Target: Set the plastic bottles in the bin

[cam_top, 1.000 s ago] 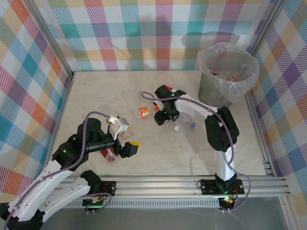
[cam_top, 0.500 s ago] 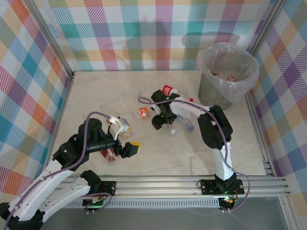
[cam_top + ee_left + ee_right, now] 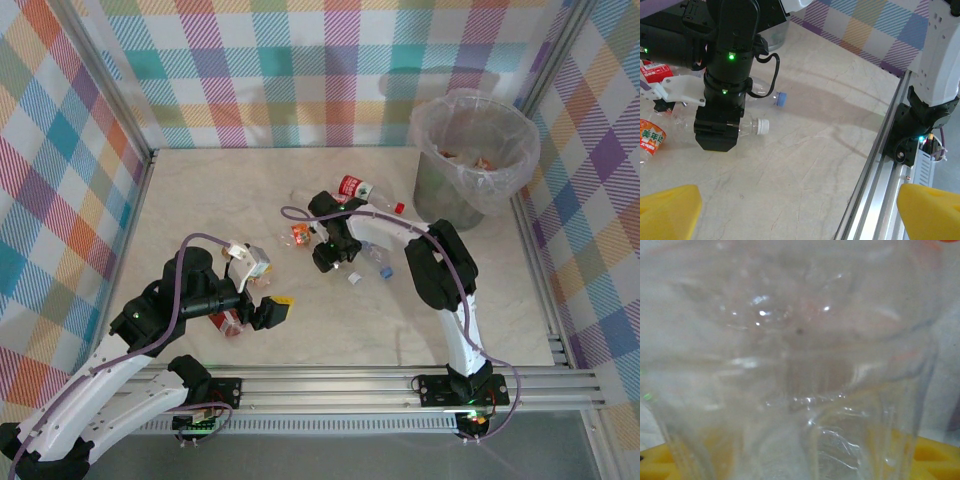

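Clear plastic bottle with a white cap [image 3: 758, 127]: lying on its side on the pale marble-patterned table top [image 3: 200, 190], near the middle, directly under the right gripper [image 3: 334, 257].
Right gripper: lowered onto that bottle. In the right wrist view its yellow pads [image 3: 936, 458] sit at the two lower corners, spread wide, with the clear bottle body between them.
Nearest neighbours: a clear plastic bottle with a blue cap [image 3: 780, 99] lies just beside the first, on its bin side. A crushed clear bottle with an orange label [image 3: 300, 233] lies just to the gripper's left.
Farther bottle: a clear bottle with a red label and red cap [image 3: 349, 186] lies beyond the gripper, between it and the bin.
Bin: the round grey waste bin lined with a crinkly clear bag [image 3: 445, 195] stands upright in the far right corner, well apart from the held-over bottle, with orange and red scraps inside.
Left gripper [image 3: 272, 312]: at the near left, its yellow fingers [image 3: 667, 212] wide apart above bare table.
By the left arm: a crushed clear bottle [image 3: 250, 262] and a red-labelled bottle [image 3: 226, 322], the latter partly hidden beneath the arm.
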